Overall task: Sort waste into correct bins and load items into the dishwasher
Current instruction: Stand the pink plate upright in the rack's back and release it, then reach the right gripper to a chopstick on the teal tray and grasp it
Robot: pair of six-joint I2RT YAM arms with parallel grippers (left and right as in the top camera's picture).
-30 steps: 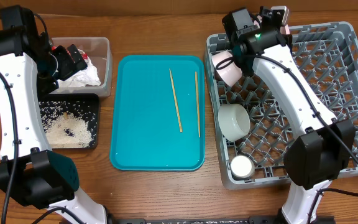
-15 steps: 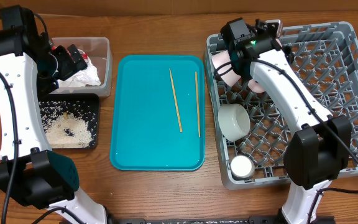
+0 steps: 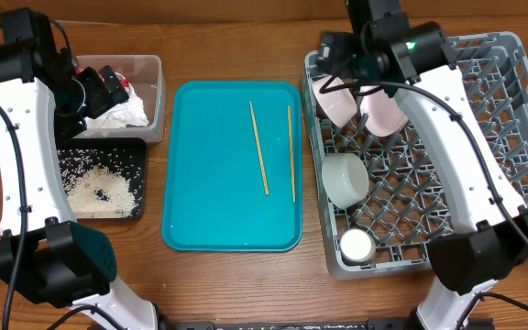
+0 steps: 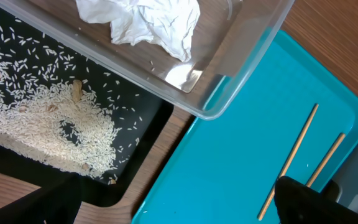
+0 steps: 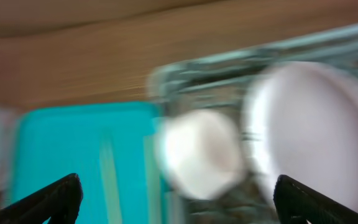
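Observation:
Two wooden chopsticks lie on the teal tray. The grey dish rack holds a pale pink plate on edge, a second pale dish, a white bowl and a small cup. My right gripper hovers open over the rack's back left corner, holding nothing; its view is blurred. My left gripper hangs open and empty over the clear tub, which holds the crumpled napkin. Rice lies in the black tray.
The clear tub and black tray stand one behind the other at the table's left. The teal tray fills the middle, with the rack hard against its right side. The right arm's links stretch over the rack.
My right gripper has opened and let go of the pale pink plate, which now stands in the rack. It then moved left toward the teal tray. The left arm has not moved.

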